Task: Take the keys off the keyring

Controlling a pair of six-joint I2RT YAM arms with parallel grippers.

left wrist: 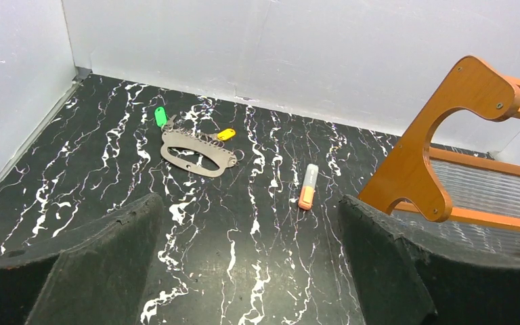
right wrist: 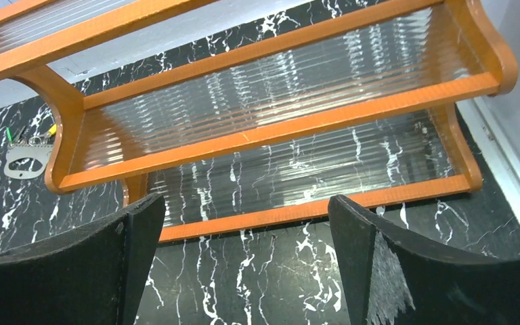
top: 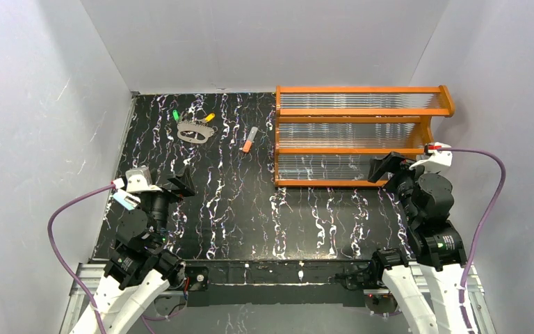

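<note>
left claw [left wrist: 249, 203] and right claw [right wrist: 244, 203] gape wide, empty. left wrist view and top external view show green key [left wrist: 160, 116] and yellow key [left wrist: 225, 135] clearly at the keyring [left wrist: 191, 143], left of the orange rack [left wrist: 420, 156].

White walls [top: 250, 42]; black marbled table [top: 250, 209]; orange shelf rack [top: 348, 150].
</note>
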